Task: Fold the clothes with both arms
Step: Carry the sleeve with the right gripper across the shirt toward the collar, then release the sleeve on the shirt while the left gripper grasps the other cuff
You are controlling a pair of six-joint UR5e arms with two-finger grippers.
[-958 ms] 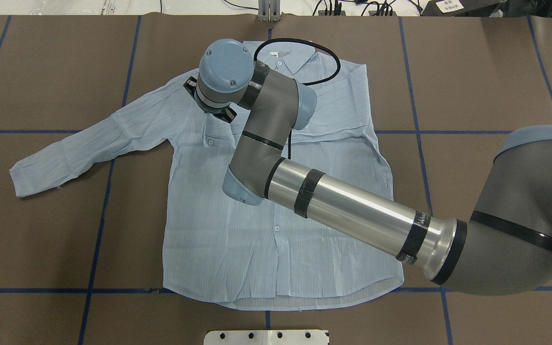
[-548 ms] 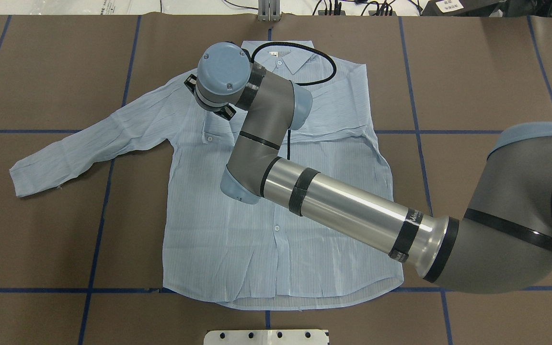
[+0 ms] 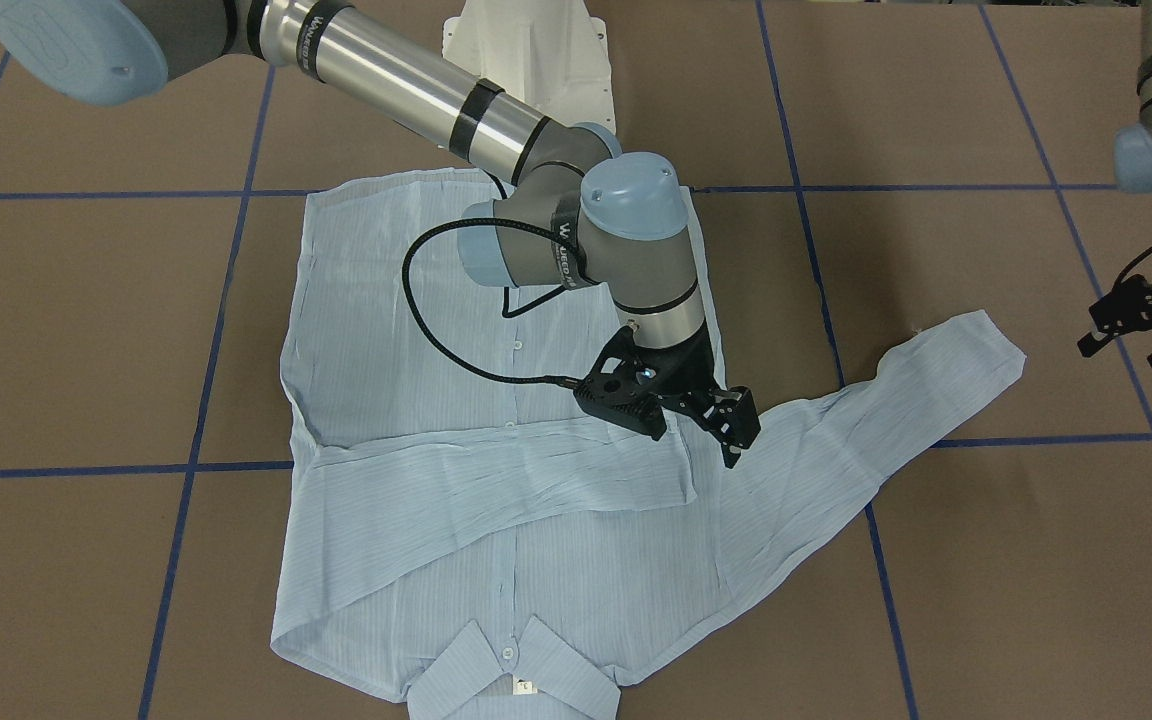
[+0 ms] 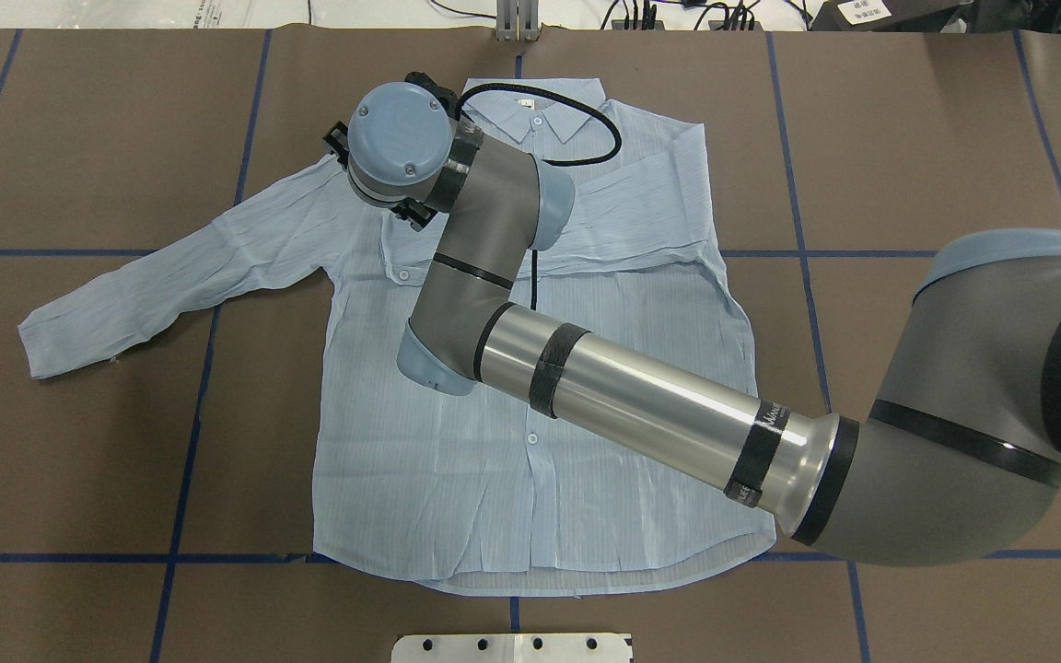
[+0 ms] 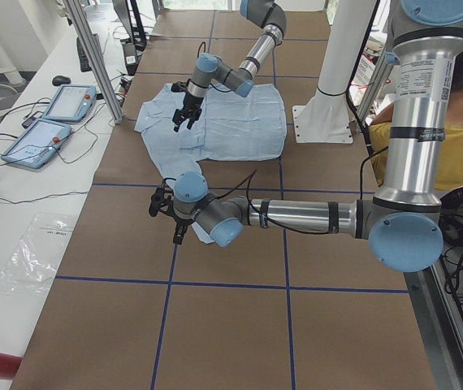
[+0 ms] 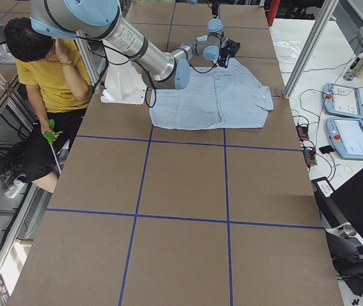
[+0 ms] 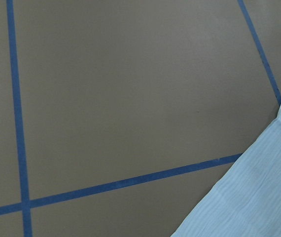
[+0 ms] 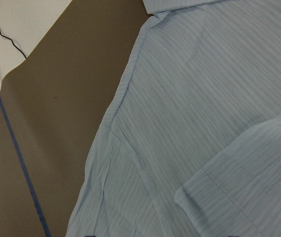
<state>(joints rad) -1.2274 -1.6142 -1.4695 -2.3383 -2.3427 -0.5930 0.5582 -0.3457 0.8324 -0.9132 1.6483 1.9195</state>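
Brown bench (image 4: 908,138) carries the shirt (image 4: 457,479) flat, buttons up. One sleeve (image 3: 496,470) lies folded across the chest; the other sleeve (image 3: 896,400) stretches left, body unfolded. Right pincer (image 3: 696,440) hovers spread, empty, over the left shoulder; left pincer (image 3: 1131,340) spread, near the cuff.

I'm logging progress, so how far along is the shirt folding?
Done: the folded sleeve lies across the chest. In hand: nothing gripped; the open right gripper is poised at the other shoulder. Remaining: the outstretched sleeve, then folding the shirt body.
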